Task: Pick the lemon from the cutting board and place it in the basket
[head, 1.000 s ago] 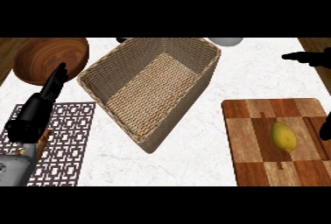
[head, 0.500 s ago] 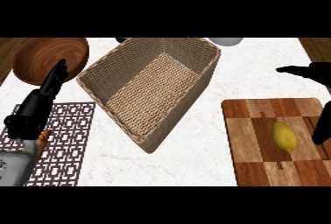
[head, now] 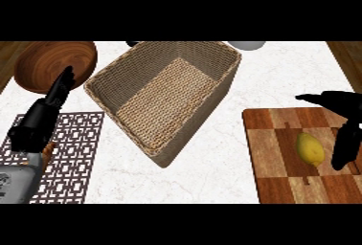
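Observation:
A yellow lemon (head: 310,149) lies on the wooden cutting board (head: 276,162) at the right. My right hand (head: 344,125) hangs over the board's right edge, open, with fingers stretched toward the left above the lemon and the thumb pointing down just right of it, not touching. The woven basket (head: 166,93) stands tilted in the middle, nothing inside it. My left hand (head: 44,114) rests open at the left, fingers pointing up, over the patterned mat.
A brown patterned trivet mat (head: 67,162) lies at the lower left. A round wooden bowl (head: 50,64) sits at the upper left. A pale bowl (head: 247,44) peeks in at the top edge, behind the basket.
My right hand has moved in from the upper right edge, down and left toward the lemon. The left hand has drifted slightly down and right.

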Controlling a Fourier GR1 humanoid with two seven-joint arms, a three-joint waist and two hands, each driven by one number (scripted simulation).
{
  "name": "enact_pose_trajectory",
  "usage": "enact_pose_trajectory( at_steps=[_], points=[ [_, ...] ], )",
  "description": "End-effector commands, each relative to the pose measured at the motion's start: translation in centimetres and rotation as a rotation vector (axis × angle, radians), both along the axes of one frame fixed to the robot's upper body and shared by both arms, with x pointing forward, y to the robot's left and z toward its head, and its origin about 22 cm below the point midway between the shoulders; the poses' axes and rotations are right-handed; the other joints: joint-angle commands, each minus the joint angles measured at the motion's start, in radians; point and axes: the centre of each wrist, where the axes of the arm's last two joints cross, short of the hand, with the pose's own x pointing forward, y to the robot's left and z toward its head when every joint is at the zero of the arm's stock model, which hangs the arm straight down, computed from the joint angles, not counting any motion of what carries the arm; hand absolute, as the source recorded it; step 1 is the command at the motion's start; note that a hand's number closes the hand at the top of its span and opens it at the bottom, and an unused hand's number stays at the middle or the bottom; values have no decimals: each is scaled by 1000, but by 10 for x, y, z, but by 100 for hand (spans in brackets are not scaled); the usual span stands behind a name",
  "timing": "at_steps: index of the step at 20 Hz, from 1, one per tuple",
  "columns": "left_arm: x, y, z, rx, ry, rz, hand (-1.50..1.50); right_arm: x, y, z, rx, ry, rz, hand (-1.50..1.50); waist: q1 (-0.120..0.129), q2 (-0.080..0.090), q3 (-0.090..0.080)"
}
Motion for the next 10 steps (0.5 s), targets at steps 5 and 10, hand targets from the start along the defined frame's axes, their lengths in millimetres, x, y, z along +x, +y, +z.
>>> enact_pose_trajectory(
  at_steps=[5,10],
  points=[
    [-10,-21,3,4,-4,6,0,-7,-25,-37,-16,-9,-16,-150,0,-1,0],
    [2,-23,14,0,-1,-18,0,-14,-19,-50,-6,-24,6,-150,-4,-1,0]
  ],
)
